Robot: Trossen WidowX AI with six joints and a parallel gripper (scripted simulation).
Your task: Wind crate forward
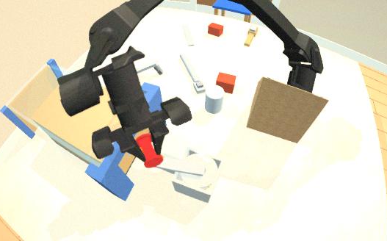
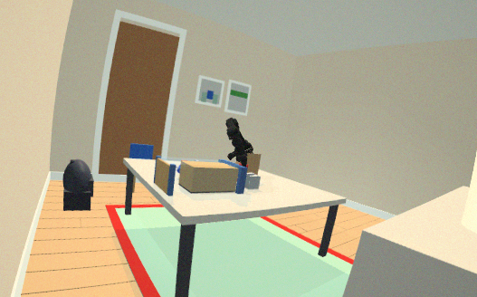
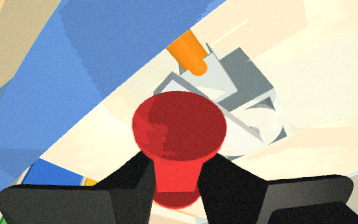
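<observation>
The tan crate (image 1: 71,126) (image 2: 207,177) sits flat in the clear-panelled cubby, with a gap behind it. Its front end is close to the blue frame (image 1: 112,177) (image 2: 242,180) at the mouth; I cannot tell if they touch. The grey winch (image 1: 192,189) (image 2: 252,182) (image 3: 245,75) stands before the mouth. The handle's crank arm (image 1: 183,166) lies across the winch top, pointing toward the frame. My gripper (image 1: 149,147) (image 3: 175,146) is shut on the handle's red knob (image 1: 153,160) (image 3: 180,127). An orange bar (image 3: 189,54) runs between frame and winch, mostly hidden in the top view.
A grey cylinder (image 1: 214,100) and a red block (image 1: 226,82) stand behind the winch. A brown board (image 1: 286,110) stands upright to the right. A wrench-like tool (image 1: 190,70), another red block (image 1: 215,29) and a wooden-handled tool (image 1: 250,36) lie farther back.
</observation>
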